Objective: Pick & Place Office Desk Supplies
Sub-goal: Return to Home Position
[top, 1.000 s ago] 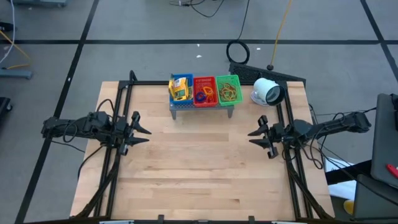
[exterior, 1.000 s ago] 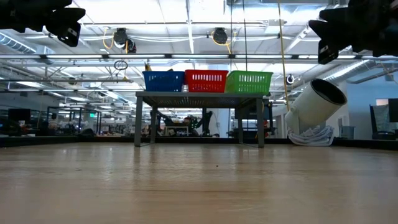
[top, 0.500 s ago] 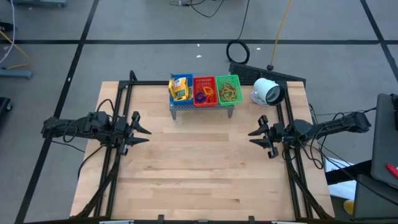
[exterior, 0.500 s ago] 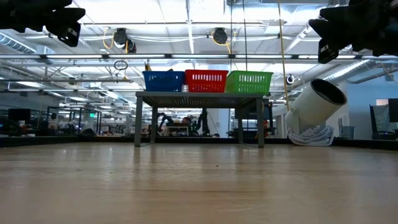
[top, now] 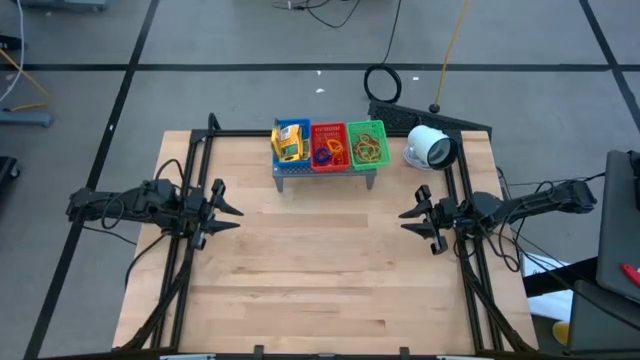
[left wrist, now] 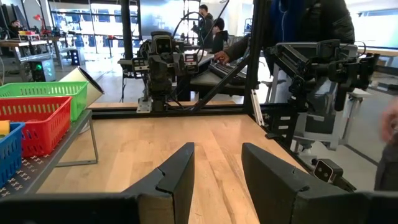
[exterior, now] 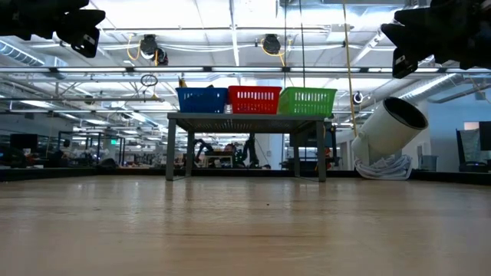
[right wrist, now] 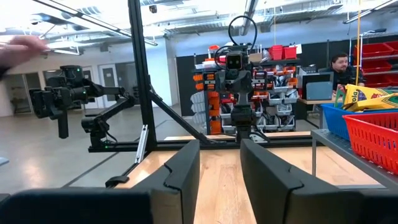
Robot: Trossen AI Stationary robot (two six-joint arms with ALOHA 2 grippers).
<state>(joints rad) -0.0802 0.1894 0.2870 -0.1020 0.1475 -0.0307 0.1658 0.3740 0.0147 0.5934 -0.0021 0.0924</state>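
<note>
High view: the left gripper [top: 228,208] and right gripper [top: 412,216] hover at opposite table sides, well apart from the blue basket [top: 290,143], red basket [top: 328,146] and green basket [top: 367,146] on the grey stand [top: 325,171]; only a wide arm swing could clip it, I judge. Low view: the baskets sit level, side by side. Wrist views: both pairs of jaws stand part open, empty.

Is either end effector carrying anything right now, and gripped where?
Nothing is held. The left end effector and right end effector are both open and empty; the blue basket, red basket and green basket sit on the grey stand.
</note>
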